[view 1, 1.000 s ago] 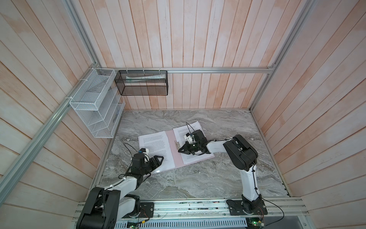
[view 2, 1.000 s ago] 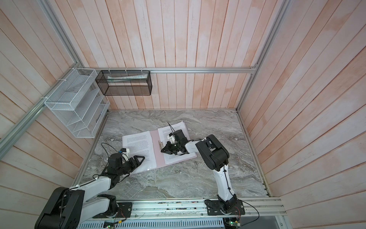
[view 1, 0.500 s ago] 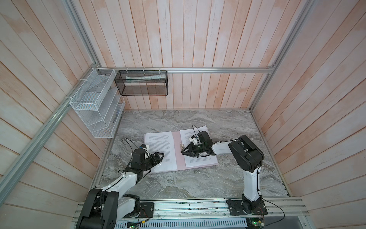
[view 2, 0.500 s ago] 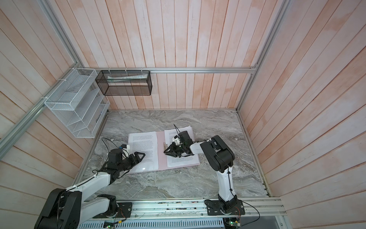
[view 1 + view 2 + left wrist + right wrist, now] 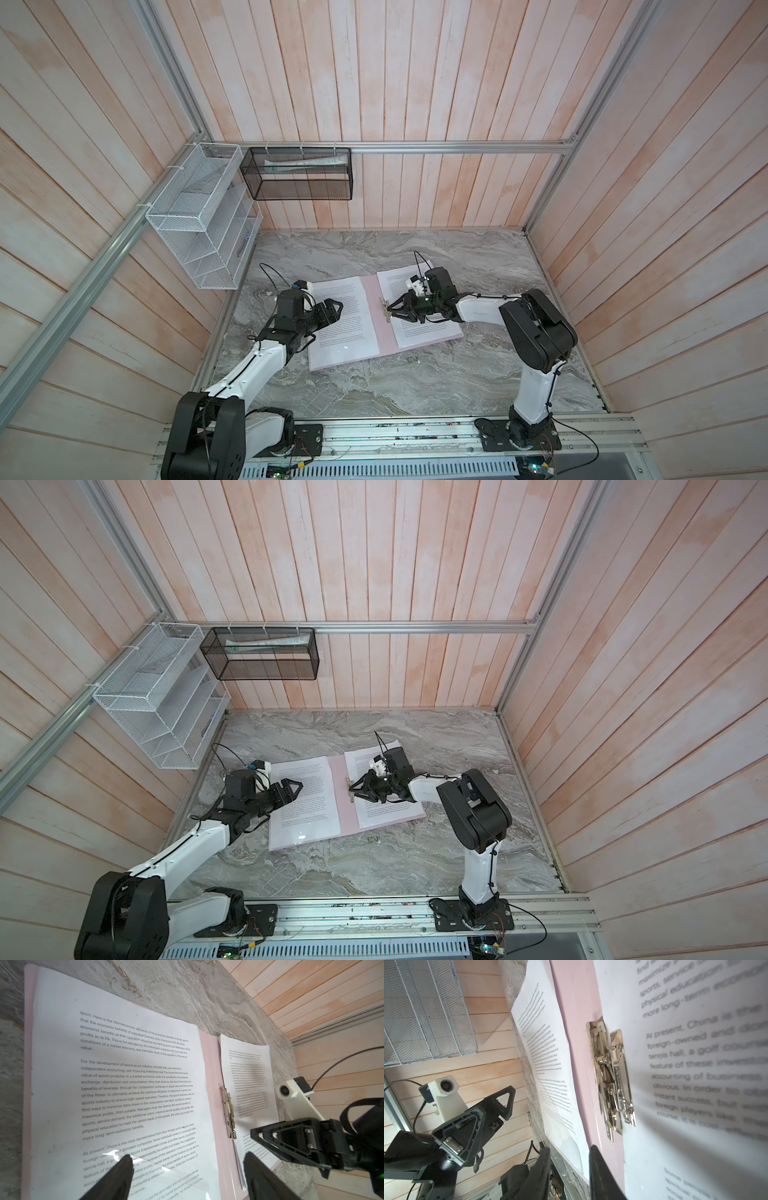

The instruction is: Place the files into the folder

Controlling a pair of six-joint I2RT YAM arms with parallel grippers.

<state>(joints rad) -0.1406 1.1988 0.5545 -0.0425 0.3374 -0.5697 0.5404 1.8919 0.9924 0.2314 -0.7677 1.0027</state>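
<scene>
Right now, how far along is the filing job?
Done: the folder lies open, one printed sheet on each half; the right sheet has its edge under the metal clip. In hand: nothing held; the right gripper, jaws slightly apart, is at the clip, and the left gripper hovers open over the left sheet. Left: probably clip the left sheet in and close the cover; I cannot tell whether the clip is locked.

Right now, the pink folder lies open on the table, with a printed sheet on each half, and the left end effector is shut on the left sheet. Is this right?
Wrong in one point: the left end effector is open over the left sheet, gripping nothing, as the left wrist view shows. The rest is right.
</scene>
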